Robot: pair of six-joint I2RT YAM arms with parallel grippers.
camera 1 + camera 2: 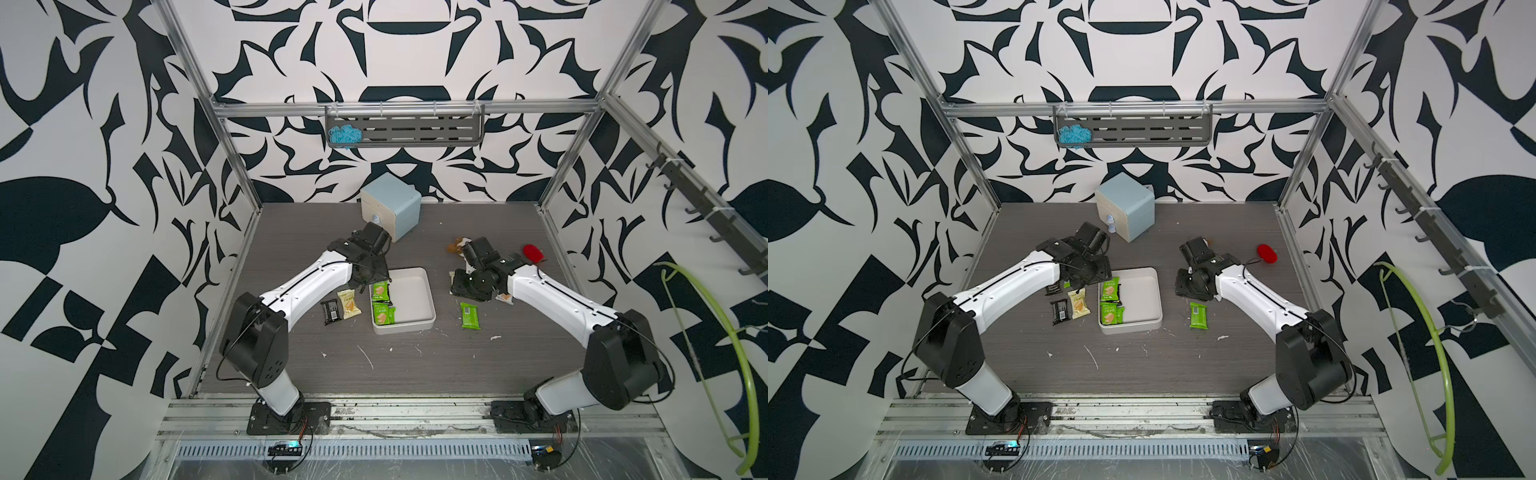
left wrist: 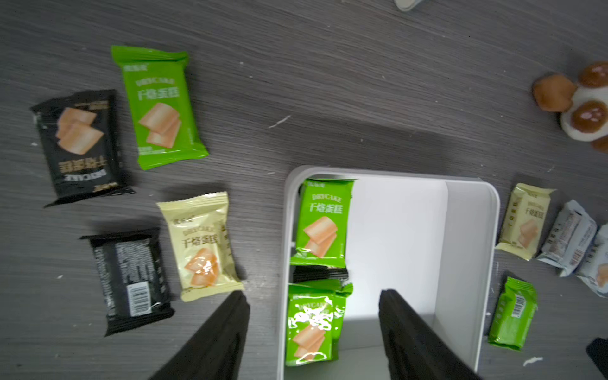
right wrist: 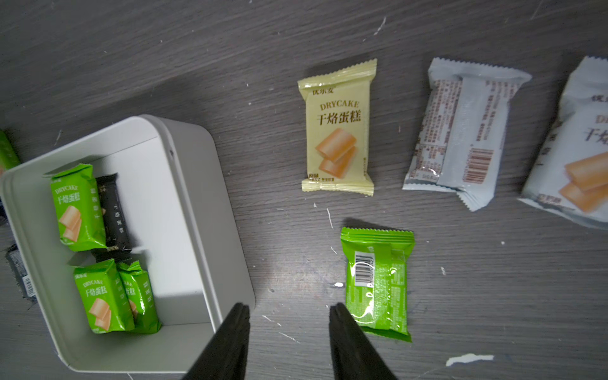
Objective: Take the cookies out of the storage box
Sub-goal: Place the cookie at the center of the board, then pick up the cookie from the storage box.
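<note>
Four cookies (image 3: 80, 207) lie lengthwise along one storage box (image 3: 210, 230) wall; end effectors (image 2: 312, 296) (image 3: 289, 307) gape empty.

Off-white storage box (image 1: 1142, 295) sat flat on the table (image 1: 415, 365). Four cookies (image 3: 79, 207) lay inside along one wall: three green, one black. Others lay flat outside, on either side.

Glossy-wrapped cookies (image 2: 314, 325), matt smooth plastic storage box (image 2: 470, 246)

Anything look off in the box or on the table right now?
One black packet in the storage box lies half buried under the green packets, easy to miss. White scraps litter the table.
</note>
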